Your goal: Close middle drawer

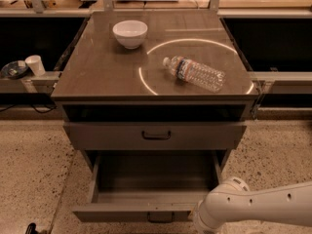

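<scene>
The middle drawer [131, 212] is pulled far out of the grey-brown cabinet [97, 82]. Its deep box is open to view and holds nothing, and its flat front with a small dark handle [160, 217] sits near the bottom edge. Above it the wider top drawer front [97, 136] is pushed in. The lowest drawer is hidden under the open one. My white arm [253, 207] comes in from the lower right, its rounded joint just beside the open drawer's front right corner. My gripper is below the bottom edge, out of view.
A white bowl [130, 33] and a clear plastic water bottle [195, 73] lying on its side rest on the cabinet top. A white paper cup [34, 65] stands on a ledge at the left. Speckled floor [29, 169] lies on both sides of the cabinet.
</scene>
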You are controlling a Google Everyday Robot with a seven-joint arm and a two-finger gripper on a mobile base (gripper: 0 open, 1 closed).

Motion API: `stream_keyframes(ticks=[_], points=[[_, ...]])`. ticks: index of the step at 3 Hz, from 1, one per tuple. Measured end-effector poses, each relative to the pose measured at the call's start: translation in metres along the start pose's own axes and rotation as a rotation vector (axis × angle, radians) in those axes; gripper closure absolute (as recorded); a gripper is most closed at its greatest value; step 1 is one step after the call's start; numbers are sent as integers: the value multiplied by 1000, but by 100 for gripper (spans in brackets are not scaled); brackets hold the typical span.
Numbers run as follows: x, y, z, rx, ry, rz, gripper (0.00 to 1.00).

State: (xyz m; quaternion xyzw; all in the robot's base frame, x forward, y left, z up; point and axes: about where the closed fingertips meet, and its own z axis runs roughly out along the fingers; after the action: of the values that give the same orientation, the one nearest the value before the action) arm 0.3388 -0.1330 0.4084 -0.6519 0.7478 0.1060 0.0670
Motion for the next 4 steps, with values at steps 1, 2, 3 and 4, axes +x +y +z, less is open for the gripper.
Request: stream_keyframes(ticks=[1, 2, 3, 4], points=[[1, -1, 0, 2, -2, 2, 0], [1, -1, 0, 2, -2, 1, 0], [-1, -2, 0, 2, -3, -10, 18], [-2, -21, 3, 37, -7, -49, 42]])
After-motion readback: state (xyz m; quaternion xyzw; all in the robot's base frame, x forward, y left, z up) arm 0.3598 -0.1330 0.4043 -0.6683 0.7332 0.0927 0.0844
